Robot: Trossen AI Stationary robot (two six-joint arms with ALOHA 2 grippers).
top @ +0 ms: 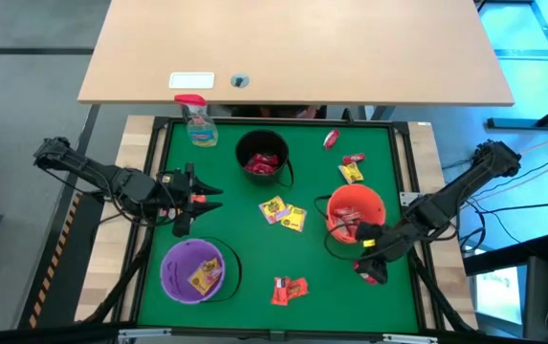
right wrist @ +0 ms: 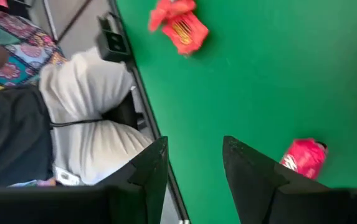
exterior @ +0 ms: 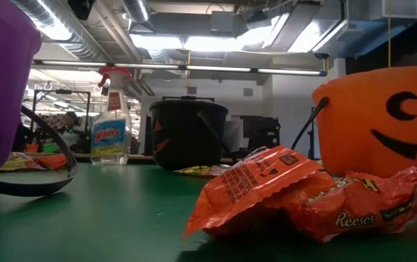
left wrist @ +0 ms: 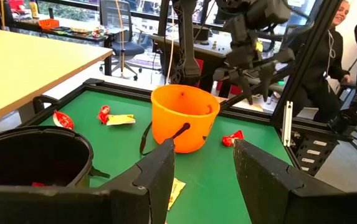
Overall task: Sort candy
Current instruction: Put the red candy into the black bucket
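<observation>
**Candy scattered on the green desk, both grippers empty and spread**

We count the candy in several spots. Two yellow packets (top: 283, 213) lie mid-desk, between the three buckets. An orange-red pair (top: 290, 289) sits near the front edge, filling the foreground of the low view (exterior: 303, 200). A yellow and red cluster (top: 351, 168) lies above the orange bucket (top: 355, 212), and a lone red piece (top: 330, 139) rests farther back. A pink-red piece (right wrist: 304, 157) lies on the green surface just beside the right gripper's fingers.

Some candy is already in buckets: red pieces in the black bucket (top: 262, 158), a yellow packet in the purple bucket (top: 193, 270), orange-red wrappers in the orange one.

The left gripper (top: 207, 198) hovers at the desk's left side, between the black and purple buckets, fingers (left wrist: 159, 171) spread with nothing between them. The right gripper (top: 371, 270) hangs low at the front right corner, just below the orange bucket, fingers (right wrist: 150, 168) likewise apart and empty.

A spray bottle (top: 197, 121) with a red top stands at the back left corner. A wooden table (top: 293, 48) sits behind. In the right wrist view, a person in white trousers (right wrist: 94, 118) shows beside the desk's edge
</observation>
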